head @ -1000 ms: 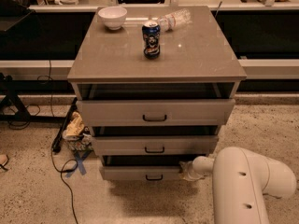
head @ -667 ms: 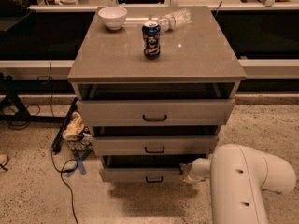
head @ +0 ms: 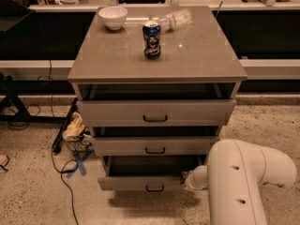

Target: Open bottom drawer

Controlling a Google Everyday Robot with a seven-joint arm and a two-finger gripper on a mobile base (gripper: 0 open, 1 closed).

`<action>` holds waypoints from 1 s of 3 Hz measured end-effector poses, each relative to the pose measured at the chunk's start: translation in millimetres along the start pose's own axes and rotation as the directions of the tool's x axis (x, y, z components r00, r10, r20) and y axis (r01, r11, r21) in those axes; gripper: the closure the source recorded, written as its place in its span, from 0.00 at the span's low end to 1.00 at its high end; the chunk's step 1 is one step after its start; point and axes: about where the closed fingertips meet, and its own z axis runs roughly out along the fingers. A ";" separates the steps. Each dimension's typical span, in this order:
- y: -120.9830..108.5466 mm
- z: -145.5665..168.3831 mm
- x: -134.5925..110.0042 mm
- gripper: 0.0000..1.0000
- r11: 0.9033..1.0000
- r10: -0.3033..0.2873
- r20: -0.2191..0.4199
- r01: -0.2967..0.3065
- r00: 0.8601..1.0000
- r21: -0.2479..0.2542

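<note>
The bottom drawer (head: 136, 183) is the lowest and narrowest front of the grey-beige cabinet (head: 157, 55), with a small black bar handle (head: 154, 188). It stands pulled out, with a dark gap showing above its front panel. My gripper (head: 190, 180) is at the right end of that drawer front, at the tip of my white arm (head: 243, 182), which fills the lower right of the camera view. The arm hides the drawer's right corner.
The middle drawer (head: 154, 146) and top drawer (head: 154, 112) are each slightly ajar. On the cabinet top stand a white bowl (head: 113, 17), a blue can (head: 151, 40) and a lying plastic bottle (head: 174, 18). Cables and a crumpled bag (head: 75, 128) lie on the floor at the left.
The bottom drawer's front has come further out toward the camera and sits lower in view. My arm has drawn back with it and looks larger in the lower right.
</note>
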 end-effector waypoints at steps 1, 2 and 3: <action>-0.1 -0.4 -0.1 1.00 1.000 0.000 0.000 0.000 1.000 0.000; 18.0 -0.1 -2.4 1.00 0.999 0.030 0.011 -0.030 0.999 0.014; 24.4 -4.2 -5.5 0.73 0.999 0.030 0.015 -0.030 0.999 0.021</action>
